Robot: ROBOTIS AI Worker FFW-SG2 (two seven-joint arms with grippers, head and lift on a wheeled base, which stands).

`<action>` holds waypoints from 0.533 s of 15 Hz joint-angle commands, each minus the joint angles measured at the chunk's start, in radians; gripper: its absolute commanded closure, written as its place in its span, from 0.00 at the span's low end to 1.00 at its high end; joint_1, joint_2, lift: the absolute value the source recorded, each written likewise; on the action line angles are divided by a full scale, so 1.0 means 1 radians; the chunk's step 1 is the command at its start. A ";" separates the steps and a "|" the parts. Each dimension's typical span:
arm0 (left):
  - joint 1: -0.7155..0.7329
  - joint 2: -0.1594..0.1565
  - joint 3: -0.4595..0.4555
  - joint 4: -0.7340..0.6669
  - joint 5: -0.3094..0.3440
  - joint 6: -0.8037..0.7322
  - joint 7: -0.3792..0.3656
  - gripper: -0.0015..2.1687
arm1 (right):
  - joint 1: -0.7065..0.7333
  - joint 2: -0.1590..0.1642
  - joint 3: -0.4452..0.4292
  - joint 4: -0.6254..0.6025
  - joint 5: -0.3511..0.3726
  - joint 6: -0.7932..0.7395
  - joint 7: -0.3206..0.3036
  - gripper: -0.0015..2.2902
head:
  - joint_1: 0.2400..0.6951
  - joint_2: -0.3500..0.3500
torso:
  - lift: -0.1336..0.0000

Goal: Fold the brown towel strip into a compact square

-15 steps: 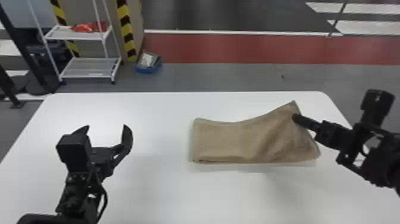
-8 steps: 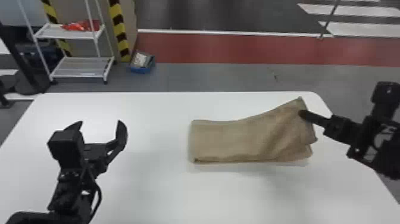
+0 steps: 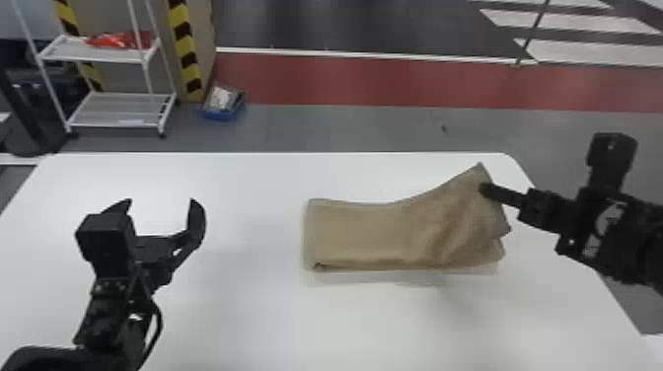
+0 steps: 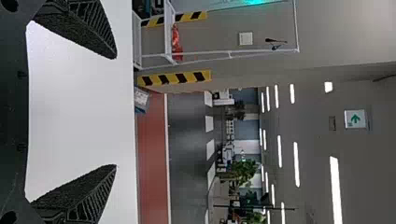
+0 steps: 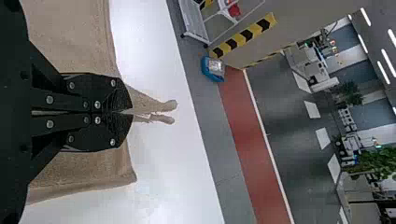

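Sagging in a soft slope from its raised right end, the brown towel strip [image 3: 365, 232] lies on the right half of the smooth white tabletop [image 3: 256, 315]. Its matte, slightly fuzzy cloth makes a long, layered rectangle at the left, with a rounded fold along the near edge; towards the right it rises into a peaked corner, with loose diagonal creases below. The right claw [image 3: 484, 190] pinches this raised end, its flat black fingers pressed together on the cloth, and in the right wrist view two thin, wavy tongues of towel poke out past the fingertips. The left claw [image 3: 161, 202] stands over the left side of the tabletop, spread wide and holding nothing; the left wrist view shows grainy inner faces and ribbed sides on its tapered fingers.

Compared with a second ago, the near corner of the lifted end has come up off the layer beneath, so two separate edges now show at the right where they met almost in one point. The left claw is spread as before. The tabletop and the wire shelf [image 3: 118, 111] behind sit farther left in the head view.
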 commanded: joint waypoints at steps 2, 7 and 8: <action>0.000 0.002 0.002 0.003 0.002 0.000 -0.002 0.02 | -0.022 -0.013 0.009 0.105 0.050 -0.018 0.005 0.02 | 1.00 0.35 | 0.19; -0.015 0.003 -0.006 0.008 0.002 0.000 -0.003 0.02 | -0.035 -0.008 -0.010 0.214 0.119 -0.040 0.005 0.03 | 1.00 0.29 | 0.19; -0.017 0.003 -0.006 0.012 0.002 0.000 -0.003 0.02 | -0.025 -0.008 -0.032 0.197 0.108 -0.037 0.005 0.03 | 1.00 0.28 | 0.19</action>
